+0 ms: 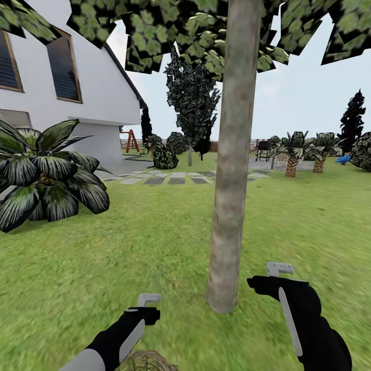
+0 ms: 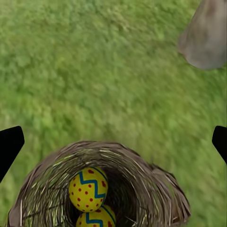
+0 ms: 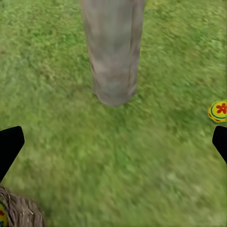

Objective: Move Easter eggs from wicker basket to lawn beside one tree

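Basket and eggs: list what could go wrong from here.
1. Two eggs sit stacked deep in the narrow basket; the open left gripper may catch the rim and tip it.
2. One egg already lies on the grass near the tree; a right gripper sweep could roll it away.

A white house point(image 1: 46, 77) with dark windows stands at the back. In front of it sits a broad-leaved bush point(image 1: 49, 175). Beside the house runs a grey stone path point(image 1: 175, 179); beyond it, short palms point(image 1: 293, 154) and dark cypresses point(image 1: 191, 103).
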{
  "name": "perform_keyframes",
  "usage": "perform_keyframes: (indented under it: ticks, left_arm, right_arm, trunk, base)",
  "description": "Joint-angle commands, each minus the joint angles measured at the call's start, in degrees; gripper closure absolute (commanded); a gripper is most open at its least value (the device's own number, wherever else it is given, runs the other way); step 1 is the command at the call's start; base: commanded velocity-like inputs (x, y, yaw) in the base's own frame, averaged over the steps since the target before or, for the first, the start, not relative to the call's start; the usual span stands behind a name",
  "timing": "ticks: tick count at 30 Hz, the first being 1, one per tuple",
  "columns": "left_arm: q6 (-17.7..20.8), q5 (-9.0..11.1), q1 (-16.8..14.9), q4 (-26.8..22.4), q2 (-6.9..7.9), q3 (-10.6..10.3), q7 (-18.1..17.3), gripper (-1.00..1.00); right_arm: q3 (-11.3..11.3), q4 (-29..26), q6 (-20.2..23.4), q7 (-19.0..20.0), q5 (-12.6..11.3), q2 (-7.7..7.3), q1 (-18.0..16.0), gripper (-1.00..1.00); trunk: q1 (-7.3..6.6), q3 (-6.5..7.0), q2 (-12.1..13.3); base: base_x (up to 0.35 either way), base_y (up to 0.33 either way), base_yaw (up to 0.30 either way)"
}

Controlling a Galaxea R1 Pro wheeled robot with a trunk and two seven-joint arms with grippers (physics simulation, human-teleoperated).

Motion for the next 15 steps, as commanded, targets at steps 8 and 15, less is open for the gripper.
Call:
perform_keyframes:
  ticks: [8, 15]
  left_arm:
    - [0.11, 0.6, -0.06, -0.11, 0.02, -0.43, 0.55, -1.0]
    - [0.1, 0.6, -0.06, -0.1, 0.02, -0.43, 0.59, -1.0]
  right_arm:
    - [0.02, -0.07, 0.24, 0.42, 0.52, 0.05, -0.05, -1.0]
    - [0.1, -0.06, 0.26, 0.43, 0.46, 0.05, -0.05, -1.0]
  trunk:
    - [0.03, -0.08, -0.05]
    - [0.03, -0.08, -0.05]
  base:
    - [0.219, -0.026, 0.0]
    - [0.081, -0.004, 0.0]
